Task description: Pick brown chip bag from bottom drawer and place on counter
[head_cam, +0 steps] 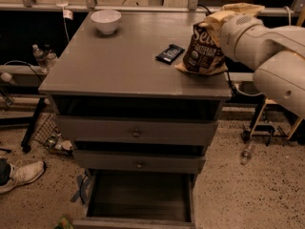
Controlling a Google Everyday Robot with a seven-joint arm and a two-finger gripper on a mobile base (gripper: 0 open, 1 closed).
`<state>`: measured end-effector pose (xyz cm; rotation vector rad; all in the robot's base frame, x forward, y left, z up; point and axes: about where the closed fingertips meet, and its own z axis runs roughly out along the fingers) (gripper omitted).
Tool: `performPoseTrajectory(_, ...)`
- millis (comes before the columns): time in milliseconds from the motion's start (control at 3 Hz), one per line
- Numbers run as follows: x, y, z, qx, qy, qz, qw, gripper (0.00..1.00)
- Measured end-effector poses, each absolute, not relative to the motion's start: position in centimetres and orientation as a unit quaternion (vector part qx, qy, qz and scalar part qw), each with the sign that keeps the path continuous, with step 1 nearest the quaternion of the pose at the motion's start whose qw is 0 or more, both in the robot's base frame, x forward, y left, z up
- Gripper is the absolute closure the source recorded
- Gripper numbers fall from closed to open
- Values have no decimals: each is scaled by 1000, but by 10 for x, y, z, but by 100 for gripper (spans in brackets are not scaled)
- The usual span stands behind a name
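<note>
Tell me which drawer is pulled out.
The bottom drawer, lowest of three, its dark interior exposed; the knobbed top drawer and middle drawer are pushed in. The gripper is at the brown chip bag on the counter.

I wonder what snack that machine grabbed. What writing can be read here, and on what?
"Se...", large white script on the brown chip bag, standing on the counter; remaining letters unclear.
Bag's smaller print: too blurred to read.
Black wrapper: print too small to read.
The gripper is at the bag's top edge.
</note>
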<state>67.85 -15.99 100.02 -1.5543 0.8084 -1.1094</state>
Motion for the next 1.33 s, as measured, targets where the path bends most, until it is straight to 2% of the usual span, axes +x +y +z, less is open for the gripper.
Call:
performPoseTrajectory(667, 677, -155, 1007, -645, 330, -463, 511, 20)
performPoseTrajectory(1000, 676, -153, 1010, -645, 328, -463, 512, 0)
performPoseTrajectory(1333, 676, -153, 1010, -645, 328, -463, 512, 0)
